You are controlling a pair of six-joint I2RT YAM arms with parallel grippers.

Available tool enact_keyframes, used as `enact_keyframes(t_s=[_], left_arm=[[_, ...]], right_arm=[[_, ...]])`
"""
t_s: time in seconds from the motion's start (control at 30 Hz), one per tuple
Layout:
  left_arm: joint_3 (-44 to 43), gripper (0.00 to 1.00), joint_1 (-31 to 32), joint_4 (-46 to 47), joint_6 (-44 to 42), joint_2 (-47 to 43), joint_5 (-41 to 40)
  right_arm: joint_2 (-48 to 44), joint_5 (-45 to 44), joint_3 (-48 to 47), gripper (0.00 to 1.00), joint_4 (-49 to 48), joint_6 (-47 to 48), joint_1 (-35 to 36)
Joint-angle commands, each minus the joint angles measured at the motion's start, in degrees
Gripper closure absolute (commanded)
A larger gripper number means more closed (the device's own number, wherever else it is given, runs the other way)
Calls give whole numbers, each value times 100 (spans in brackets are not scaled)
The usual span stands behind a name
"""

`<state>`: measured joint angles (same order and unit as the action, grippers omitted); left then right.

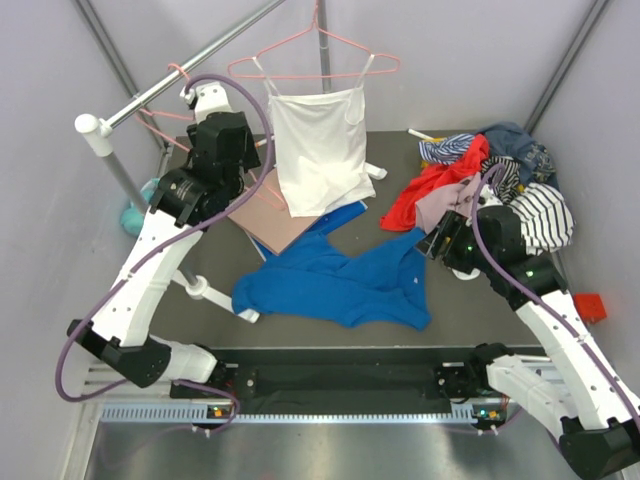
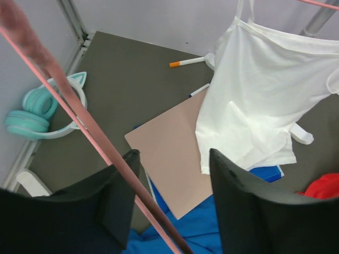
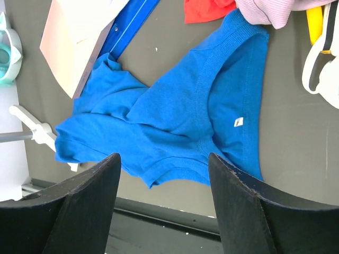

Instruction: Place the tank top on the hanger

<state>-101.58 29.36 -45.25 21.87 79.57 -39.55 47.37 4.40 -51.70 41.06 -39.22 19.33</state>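
Observation:
The blue tank top [image 1: 335,282] lies crumpled flat on the dark table, and it fills the right wrist view [image 3: 175,106]. My right gripper [image 3: 164,156] hovers open above its lower hem, at its right side in the top view [image 1: 437,243]. The pink wire hanger [image 1: 160,118] hangs from the rail at the upper left. My left gripper [image 1: 200,102] is raised to it. One pink wire of the hanger [image 2: 90,127] runs slantwise between the left gripper's [image 2: 172,153] parted fingers, close to the left finger [image 2: 119,201]. A clear gap shows on the other side.
A white camisole [image 1: 320,150] hangs on a second pink hanger [image 1: 310,60] from the rail [image 1: 200,62]. A beige board [image 2: 169,153] lies under it. Teal headphones [image 2: 37,111] sit at the far left, an orange marker [image 2: 185,62] at the back. A clothes pile with a red garment [image 1: 425,190] fills the right.

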Motion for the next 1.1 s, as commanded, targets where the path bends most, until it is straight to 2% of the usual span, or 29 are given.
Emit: enact_keyframes(t_s=[0.0, 0.13, 0.2, 0.23, 0.33, 0.53, 0.67, 0.83, 1.07], left_arm=[[252, 56, -10, 702, 142, -486, 298], [323, 80, -10, 772, 186, -583, 395], [323, 87, -10, 807, 143, -600, 439], [323, 94, -10, 895, 116, -609, 457], [323, 100, -10, 1071, -59, -627, 553], [279, 100, -10, 1581, -578, -662, 545], [332, 100, -10, 1950, -1069, -688, 852], [410, 100, -1, 1924, -1053, -776, 1080], [1271, 100, -1, 1863, -1246, -1531, 2757]], right_arm=[[-27, 8, 11, 33, -379, -50, 9], [44, 8, 20, 33, -458, -50, 9], [61, 17, 29, 33, -520, -42, 9], [105, 17, 20, 33, -537, -42, 9], [166, 25, 11, 33, -590, -24, 18], [307, 69, 20, 33, -652, 37, 9], [351, 78, 29, 33, -704, 37, 18], [378, 87, -33, 33, -687, 72, 9], [430, 52, -585, 33, -678, 660, 0]])
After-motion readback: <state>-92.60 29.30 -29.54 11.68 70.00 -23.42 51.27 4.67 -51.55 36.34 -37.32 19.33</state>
